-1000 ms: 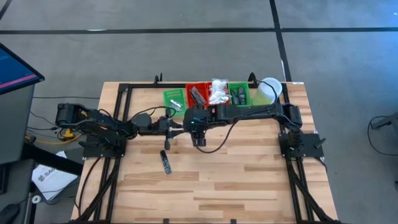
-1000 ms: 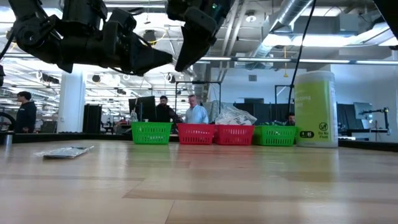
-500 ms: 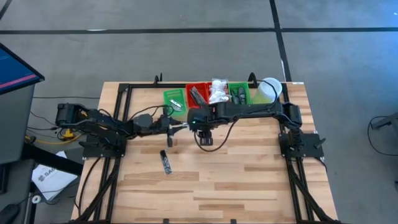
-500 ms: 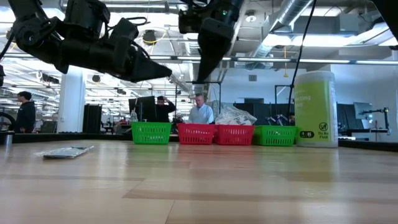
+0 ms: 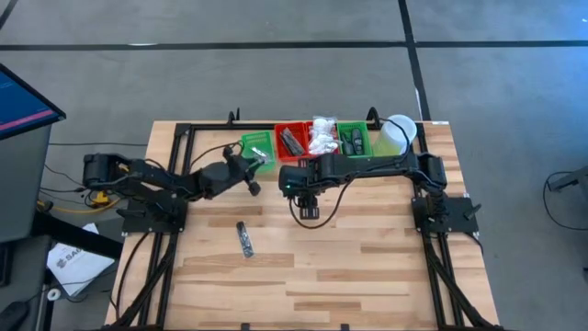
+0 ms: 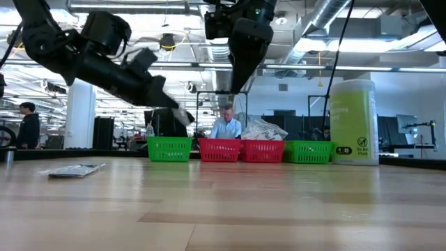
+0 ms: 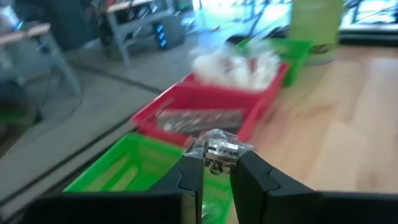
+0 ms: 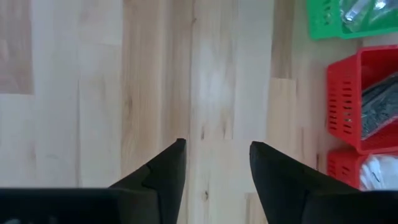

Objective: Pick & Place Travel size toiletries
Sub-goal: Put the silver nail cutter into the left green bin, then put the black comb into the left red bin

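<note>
My left gripper (image 7: 216, 169) is shut on a small silver nail clipper in a clear wrapper (image 7: 217, 149). It hovers just before the left green tray (image 5: 257, 147), in the air (image 6: 180, 113). My right gripper (image 8: 214, 155) is open and empty. It points down over bare wood near the table's middle (image 5: 308, 209). A black narrow piece (image 5: 244, 239) lies flat on the table toward the near left and shows in the low view (image 6: 73, 169). More toiletries lie in the row of trays: dark pieces (image 5: 292, 140), white packets (image 5: 322, 135). My left gripper pinches the wrapped silver nail clipper by its lower end (image 7: 216, 164) between the two fingertips. The rest of the clipper stands out past the fingers, lifted clear of the table, above the near edge of the left green tray (image 7: 124, 177).
Four small trays stand in a row at the far edge: green, red (image 5: 294, 140), red (image 5: 322, 138), green (image 5: 354, 138). A tall pale green cylinder (image 5: 397, 133) stands at their right. A black frame borders the table. People show in the room behind (image 6: 224, 125).
My left gripper has carried the wrapped nail clipper toward the far edge, up to the left green tray, and has tipped downward. My right gripper has drifted a little to the right and turned so that its fingers point down at a slight tilt.
</note>
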